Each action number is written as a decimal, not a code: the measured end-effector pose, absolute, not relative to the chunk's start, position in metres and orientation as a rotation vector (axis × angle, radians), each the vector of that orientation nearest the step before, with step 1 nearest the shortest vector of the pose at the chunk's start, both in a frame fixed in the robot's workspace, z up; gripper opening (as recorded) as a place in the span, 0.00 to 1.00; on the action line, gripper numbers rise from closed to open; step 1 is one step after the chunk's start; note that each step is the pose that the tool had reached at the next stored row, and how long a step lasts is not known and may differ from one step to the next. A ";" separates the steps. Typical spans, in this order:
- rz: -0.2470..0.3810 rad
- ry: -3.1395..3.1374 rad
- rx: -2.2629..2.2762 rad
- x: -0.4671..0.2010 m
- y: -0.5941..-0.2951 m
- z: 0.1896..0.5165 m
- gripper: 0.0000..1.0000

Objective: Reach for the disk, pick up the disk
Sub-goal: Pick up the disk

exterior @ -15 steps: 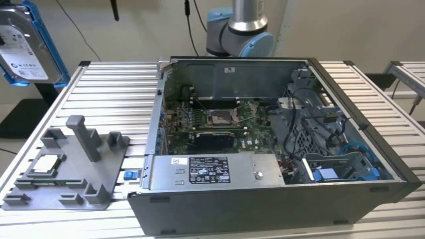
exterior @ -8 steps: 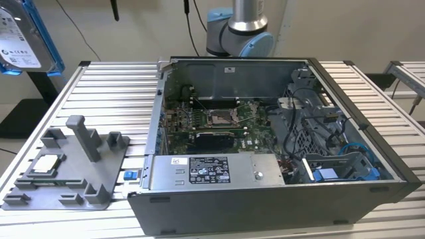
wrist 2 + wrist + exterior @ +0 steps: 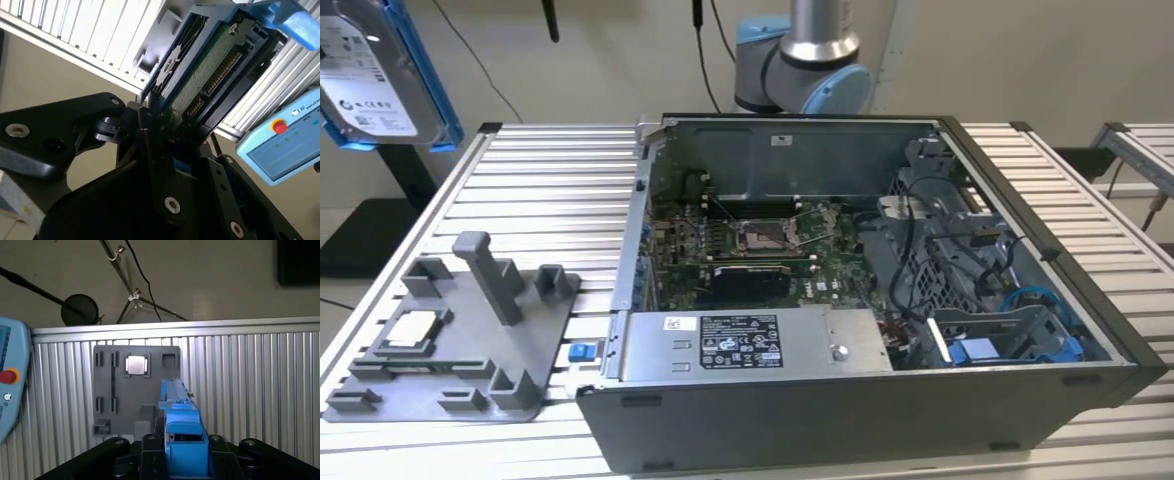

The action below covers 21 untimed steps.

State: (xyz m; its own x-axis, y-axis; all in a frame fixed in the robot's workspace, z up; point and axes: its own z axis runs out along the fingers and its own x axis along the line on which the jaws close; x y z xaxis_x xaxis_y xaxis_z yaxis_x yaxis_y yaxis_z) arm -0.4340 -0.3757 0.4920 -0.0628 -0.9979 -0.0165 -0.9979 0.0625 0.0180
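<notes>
Gripper (image 3: pixel 182 452) clamps the disk (image 3: pixel 176 399) edge-on, its long axis running straight out from the jaws.

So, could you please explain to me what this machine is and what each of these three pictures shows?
This is a single robot arm, standing at the far side of a slatted metal table. The exterior view comes from a camera off the arm that looks over the table. Both wrist views come from cameras riding near the arm's wrist.

On the table sit an open computer case and a grey fixture plate that carries a small processor chip. A small blue bracket lies between them.

The arm's tool is shut on the disk, a metal hard drive in a blue frame, held in the air off the table. The second wrist view shows its green circuit-board side. The light-blue box with a red button is a handheld controller.
</notes>
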 end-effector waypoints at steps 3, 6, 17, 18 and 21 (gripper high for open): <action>-0.039 -2.289 2.150 -0.421 -0.376 0.492 0.00; -0.040 -2.289 2.150 -0.407 -0.376 0.492 0.00; -0.043 -2.288 2.148 -0.356 -0.376 0.492 0.00; -0.043 -2.288 2.148 -0.352 -0.376 0.492 0.00; -0.043 -2.287 2.148 -0.338 -0.376 0.492 0.00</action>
